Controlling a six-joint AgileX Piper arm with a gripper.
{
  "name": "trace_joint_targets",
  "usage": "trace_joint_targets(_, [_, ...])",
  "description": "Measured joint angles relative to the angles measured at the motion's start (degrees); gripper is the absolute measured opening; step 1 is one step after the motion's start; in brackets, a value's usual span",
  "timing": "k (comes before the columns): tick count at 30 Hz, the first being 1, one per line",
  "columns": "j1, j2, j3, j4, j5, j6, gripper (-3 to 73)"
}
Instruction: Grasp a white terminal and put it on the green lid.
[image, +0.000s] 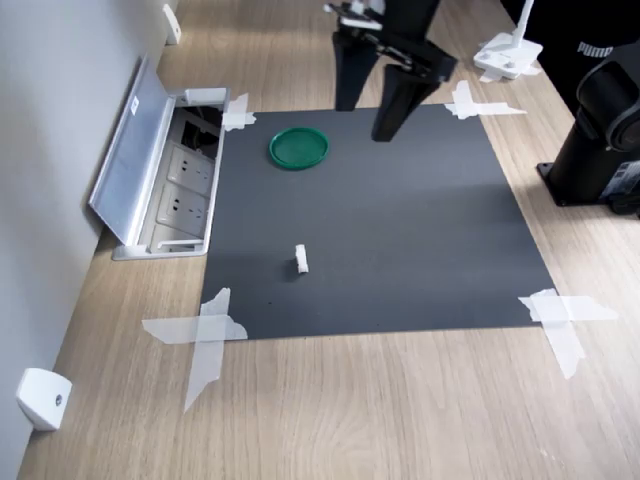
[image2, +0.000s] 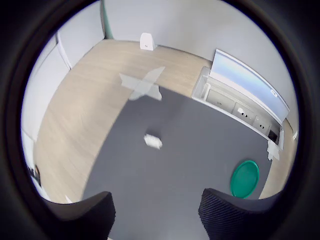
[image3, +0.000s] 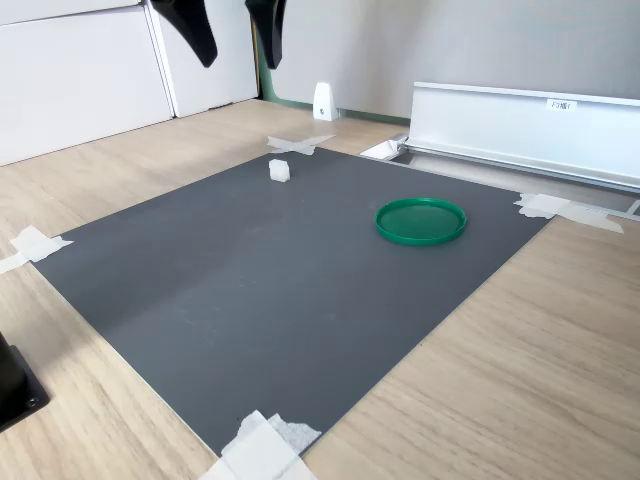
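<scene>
White terminal (image: 300, 259) lies alone on the dark grey mat (image: 400, 250), low and left of centre in the first exterior view, well apart from the gripper (image: 372, 85), which hangs high over the mat's far edge at the top of that frame with its black fingers spread and nothing between them. The reach I'd expect runs down the frame and a little left. In the wrist view the terminal sits ahead of the ribbed pads (image2: 232, 212), tilted across the gap between them. It is a tiny matte plastic block, slightly longer than wide. The green lid (image: 298, 147), a flat, round, rimmed disc, rests on the mat in the upper left of the first exterior view, apart from the terminal.
</scene>
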Motion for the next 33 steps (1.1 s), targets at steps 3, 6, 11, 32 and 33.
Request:
trace_joint_targets(3, [0.0, 1.38, -2.54, 4.01, 0.25, 0.78, 72.2])
trace_joint_targets(6, [0.0, 2.61, -4.48, 6.37, 0.62, 1.33, 71.8])
trace_joint_targets(11, [0.0, 5.92, -5.95, 6.7, 0.62, 3.2, 71.0])
trace_joint_targets(32, [13.35, 22.77, -19.6, -10.69, 4.36, 17.2, 70.9])
trace_joint_targets(33, [13.35, 23.12, -20.0, -10.69, 4.61, 17.5, 70.9])
